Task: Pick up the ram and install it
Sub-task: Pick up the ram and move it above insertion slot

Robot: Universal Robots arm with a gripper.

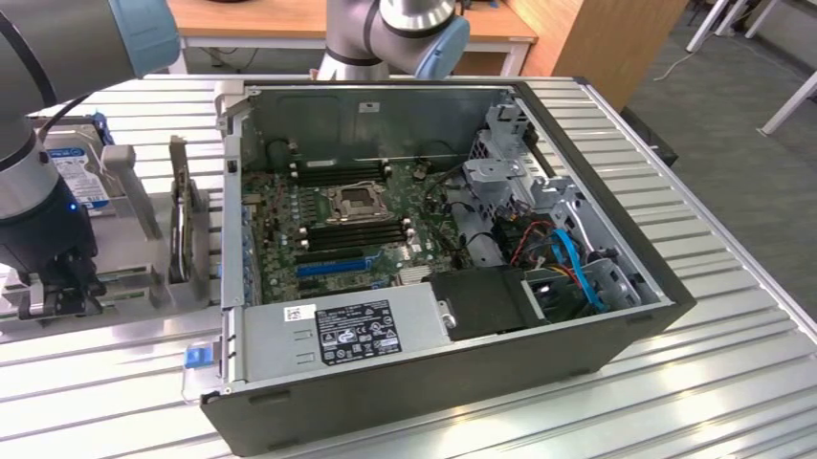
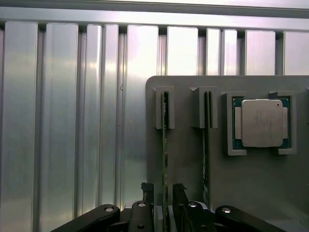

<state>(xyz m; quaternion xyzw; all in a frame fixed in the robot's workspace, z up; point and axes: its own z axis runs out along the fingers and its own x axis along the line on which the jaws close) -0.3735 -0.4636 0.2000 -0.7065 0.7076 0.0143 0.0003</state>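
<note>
The claw (image 2: 162, 187) is apart, with the ram (image 2: 165, 145) between its fingers. In the exterior view it sits at nine o'clock from the computer (image 1: 511, 382).

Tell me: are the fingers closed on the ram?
No, the fingers stand open on either side of the ram, which sits slotted in its gray holder.

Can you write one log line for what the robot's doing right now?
gripper: open, fingers either side of ram | ram: on edge in gray holder, not lifted | processor chip: in holder
</note>
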